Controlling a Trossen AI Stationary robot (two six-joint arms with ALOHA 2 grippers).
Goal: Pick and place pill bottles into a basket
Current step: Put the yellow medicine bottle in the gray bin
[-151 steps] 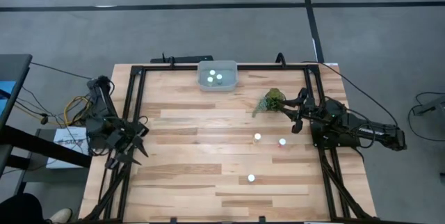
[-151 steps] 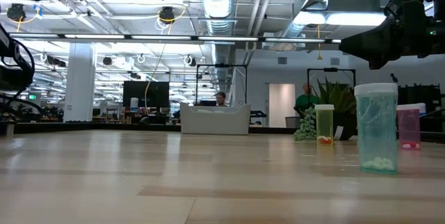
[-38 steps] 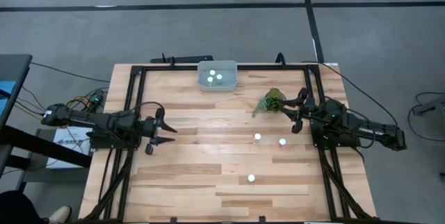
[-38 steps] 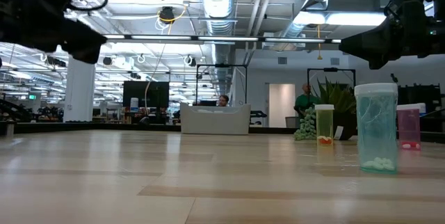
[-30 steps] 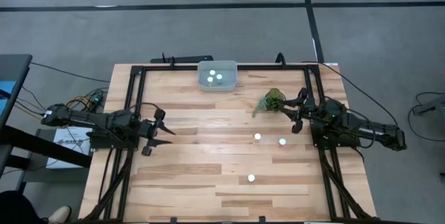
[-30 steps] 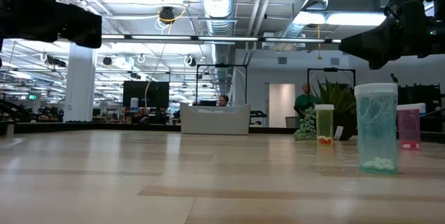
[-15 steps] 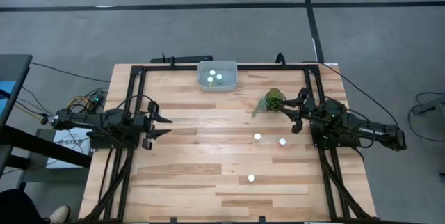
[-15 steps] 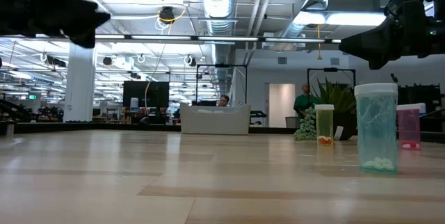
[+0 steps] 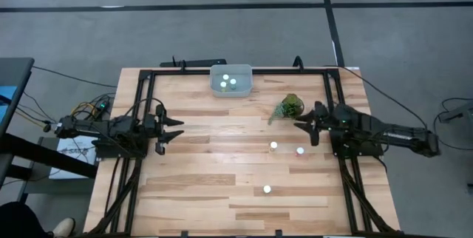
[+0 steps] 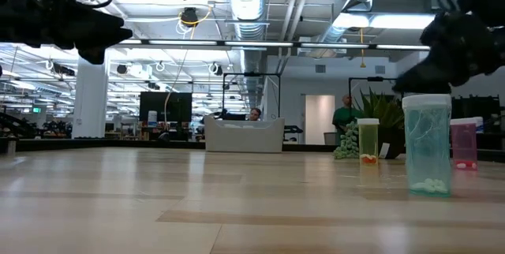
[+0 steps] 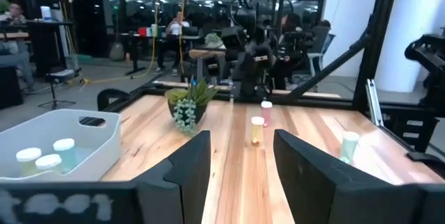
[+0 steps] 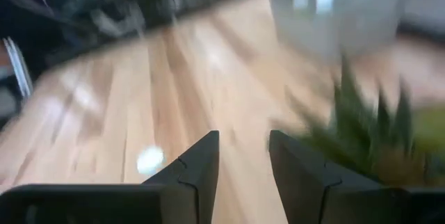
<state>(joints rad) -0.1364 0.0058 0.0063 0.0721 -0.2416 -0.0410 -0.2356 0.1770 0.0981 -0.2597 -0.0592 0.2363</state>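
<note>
Three pill bottles stand on the wood table: a white-capped one (image 9: 273, 146), a reddish one (image 9: 300, 150) and one nearer the front (image 9: 267, 189). In the low view they show as a yellow-green (image 10: 368, 141), a pink (image 10: 464, 143) and a teal bottle (image 10: 427, 143). The basket (image 9: 230, 80) sits at the far edge with three bottles in it (image 11: 64, 151). My left gripper (image 9: 179, 128) is open and empty over the table's left part (image 11: 236, 175). My right gripper (image 9: 304, 130) is open and empty beside the plant, just far of the reddish bottle (image 12: 243, 161).
A small green plant (image 9: 290, 107) stands between the basket and my right gripper. A black metal frame (image 9: 148, 83) runs along the table's left, far and right sides. Bare wood lies across the table's middle and near left (image 9: 207, 179).
My left gripper has reached out toward the table's middle and far edge, staying open. My right gripper has turned almost in place beside the plant; its wrist view is blurred. The bottles have kept their places.
</note>
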